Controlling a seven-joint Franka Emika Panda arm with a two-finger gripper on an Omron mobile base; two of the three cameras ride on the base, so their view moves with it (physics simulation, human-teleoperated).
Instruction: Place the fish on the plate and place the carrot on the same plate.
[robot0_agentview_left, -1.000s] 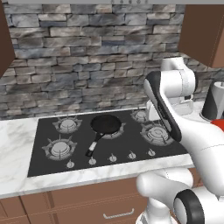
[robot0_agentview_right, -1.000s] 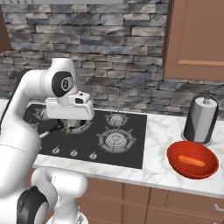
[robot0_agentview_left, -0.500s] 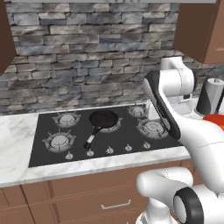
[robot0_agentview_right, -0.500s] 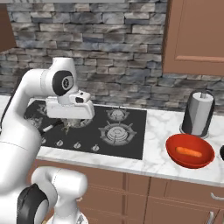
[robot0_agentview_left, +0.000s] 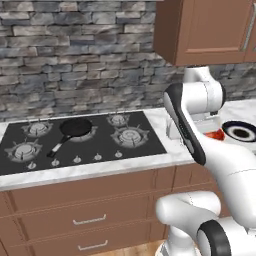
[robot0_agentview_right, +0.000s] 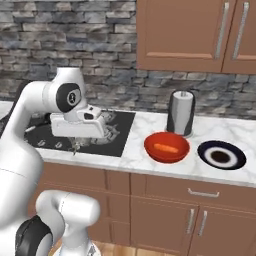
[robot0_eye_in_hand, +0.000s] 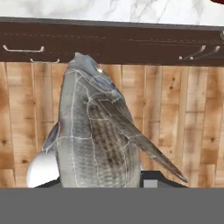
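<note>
The fish (robot0_eye_in_hand: 94, 135), grey and scaly with a long fin, points head-up in the hand view over the wooden floor and cabinet fronts. My gripper (robot0_agentview_right: 75, 143) is shut on it, held low in front of the counter edge by the cooktop (robot0_agentview_right: 117, 142); the fish hides the fingertips. The carrot (robot0_agentview_right: 166, 148) lies inside a red bowl (robot0_agentview_right: 156, 152) on the marble counter to the right. Right of the bowl sits the plate (robot0_agentview_right: 235, 161), dark-rimmed with a white ring; its edge (robot0_agentview_left: 242, 124) also peeks out behind the arm.
A black frying pan (robot0_agentview_left: 75, 128) rests on the cooktop (robot0_agentview_left: 100, 145). A steel canister (robot0_agentview_right: 180, 112) stands behind the bowl. Wall cabinets (robot0_agentview_right: 200, 35) hang above the counter and drawers (robot0_agentview_left: 90, 220) run below it.
The base has driven right: the cooktop slid left in both base views, and so did the bowl and plate. The arm keeps its pose, still holding the fish.
</note>
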